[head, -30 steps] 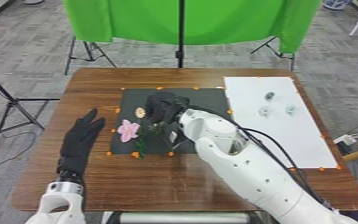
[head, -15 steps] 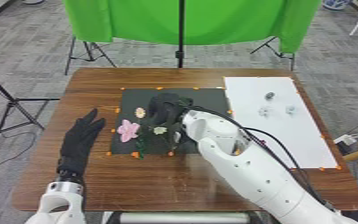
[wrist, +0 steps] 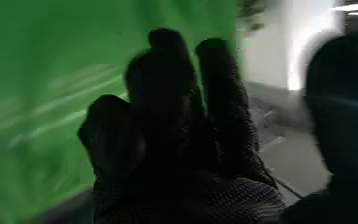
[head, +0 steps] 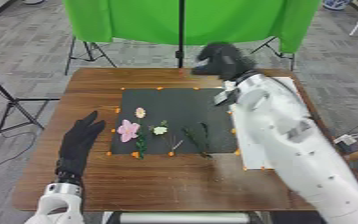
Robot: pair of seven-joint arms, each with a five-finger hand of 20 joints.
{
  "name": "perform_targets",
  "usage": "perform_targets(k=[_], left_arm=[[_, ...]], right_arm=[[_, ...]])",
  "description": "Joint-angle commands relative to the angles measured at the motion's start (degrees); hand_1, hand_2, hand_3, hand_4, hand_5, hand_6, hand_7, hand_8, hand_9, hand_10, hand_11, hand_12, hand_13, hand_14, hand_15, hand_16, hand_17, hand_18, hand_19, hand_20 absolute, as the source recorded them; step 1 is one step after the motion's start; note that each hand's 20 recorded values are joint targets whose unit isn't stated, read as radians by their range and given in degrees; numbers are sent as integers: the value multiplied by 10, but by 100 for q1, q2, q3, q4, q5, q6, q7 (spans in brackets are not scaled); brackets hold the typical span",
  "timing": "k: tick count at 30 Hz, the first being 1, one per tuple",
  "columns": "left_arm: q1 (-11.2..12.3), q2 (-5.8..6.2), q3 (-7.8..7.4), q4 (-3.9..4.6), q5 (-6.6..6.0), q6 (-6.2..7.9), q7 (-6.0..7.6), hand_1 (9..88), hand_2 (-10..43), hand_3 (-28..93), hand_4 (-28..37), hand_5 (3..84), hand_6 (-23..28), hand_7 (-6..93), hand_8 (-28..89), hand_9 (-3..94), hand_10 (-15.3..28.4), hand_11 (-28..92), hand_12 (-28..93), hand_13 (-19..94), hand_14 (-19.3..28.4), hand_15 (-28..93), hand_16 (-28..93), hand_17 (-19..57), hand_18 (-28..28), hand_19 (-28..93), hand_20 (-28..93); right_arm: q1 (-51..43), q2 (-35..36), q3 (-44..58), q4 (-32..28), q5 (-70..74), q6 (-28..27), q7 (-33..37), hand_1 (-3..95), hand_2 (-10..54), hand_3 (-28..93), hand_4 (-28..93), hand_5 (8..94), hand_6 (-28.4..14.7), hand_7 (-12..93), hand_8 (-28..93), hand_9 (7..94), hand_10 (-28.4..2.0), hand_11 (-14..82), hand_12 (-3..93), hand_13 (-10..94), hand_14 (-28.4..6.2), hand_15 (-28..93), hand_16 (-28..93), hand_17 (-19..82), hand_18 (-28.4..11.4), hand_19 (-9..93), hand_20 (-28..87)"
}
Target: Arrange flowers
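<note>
In the head view my right hand [head: 223,60] is raised over the far right part of the table, away from the flowers. Its fingers are bent and hold nothing, as the right wrist view also shows of my right hand [wrist: 180,130]. My left hand [head: 82,137] is held over the left of the table, fingers extended. On the black sheet [head: 180,100] lie a pink flower [head: 127,130], a small pale pink flower [head: 140,113] above it, a cream flower [head: 160,130] with thin stems below, and green stems [head: 198,140] farther right.
A white sheet [head: 252,145] lies right of the black one, partly covered by my right arm. Orange markers line both sheets. A green cloth [head: 131,20] on a stand hangs beyond the table's far edge.
My right hand has lifted off the black sheet and swung far and to the right, uncovering the cream flower and the green stems. The left hand has kept still.
</note>
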Motion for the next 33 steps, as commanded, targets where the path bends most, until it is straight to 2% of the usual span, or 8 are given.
perform_targets(k=[1, 14, 20, 23, 25, 26, 28, 33], left_arm=[[98, -23, -4, -20, 45, -30, -78, 163, 24, 642, -283, 402, 44, 38, -55, 442, 130, 126, 123, 318, 129, 89, 1, 55, 99, 14, 162], [133, -43, -34, -37, 51, -79, -76, 164, 25, 642, -283, 404, 46, 38, -55, 442, 132, 130, 120, 318, 130, 88, 1, 55, 99, 14, 162], [111, -83, -19, -21, 66, -118, -91, 164, 26, 641, -283, 404, 45, 38, -55, 443, 131, 131, 120, 318, 129, 88, 1, 55, 99, 14, 162], [118, -83, -32, -24, 79, -120, -96, 164, 25, 643, -283, 404, 45, 37, -55, 442, 131, 131, 120, 317, 129, 88, 1, 55, 99, 14, 162], [130, -86, -37, -37, 74, -101, -90, 165, 24, 644, -283, 403, 44, 38, -55, 442, 131, 131, 120, 316, 129, 88, 1, 55, 99, 14, 162], [134, -90, -42, -40, 78, -95, -91, 166, 24, 644, -283, 403, 44, 38, -55, 442, 131, 130, 120, 316, 129, 88, 1, 55, 99, 14, 162], [148, -86, -50, -45, 70, -87, -97, 171, 21, 646, -283, 403, 44, 38, -55, 442, 131, 131, 120, 316, 130, 88, 1, 55, 99, 14, 162], [151, -92, -48, -46, 73, -92, -94, 175, 18, 649, -283, 402, 44, 38, -55, 442, 131, 131, 120, 316, 130, 88, 1, 55, 99, 14, 162]], right_arm=[[-63, 489, 709, 802, -443, -1926, 892, 224, -41, 586, -109, 590, -31, 94, -59, 658, -215, 93, 205, 760, -106, 594, 328, 534, -161, 932, 506], [-826, 440, 1150, 1331, -980, -1672, 937, 321, -94, 614, -112, 574, -13, 98, -61, 676, -198, 115, 208, 788, -87, 619, 333, 561, -147, 932, 510], [-1023, 342, 1122, 1610, -863, -985, 870, 370, -95, 627, -130, 597, -6, 122, -71, 721, -180, 142, 206, 812, -67, 623, 330, 584, -131, 932, 513], [-1133, 346, 1046, 1758, -899, -272, 651, 436, -95, 637, -150, 635, -1, 148, -78, 772, -155, 174, 208, 841, -47, 618, 329, 613, -117, 932, 521], [-1165, 373, 1001, 1778, -793, 85, 576, 504, -95, 601, -164, 671, -3, 166, -8, 820, -131, 160, 277, 861, -37, 614, 334, 629, -110, 932, 526], [-1166, 378, 1021, 1740, -693, 114, 536, 588, -95, 520, -147, 715, -11, 169, 69, 873, -108, 114, 358, 878, -32, 610, 338, 647, -105, 932, 531], [-1111, 428, 1014, 1619, -320, 95, 579, 648, -95, 491, -145, 776, -15, 189, 133, 922, -88, 110, 420, 905, -23, 597, 345, 670, -100, 932, 530], [-935, 663, 900, 1201, 117, 329, 543, 688, -95, 486, -157, 806, -21, 203, 152, 937, -82, 147, 434, 923, -19, 585, 353, 683, -97, 932, 530]])
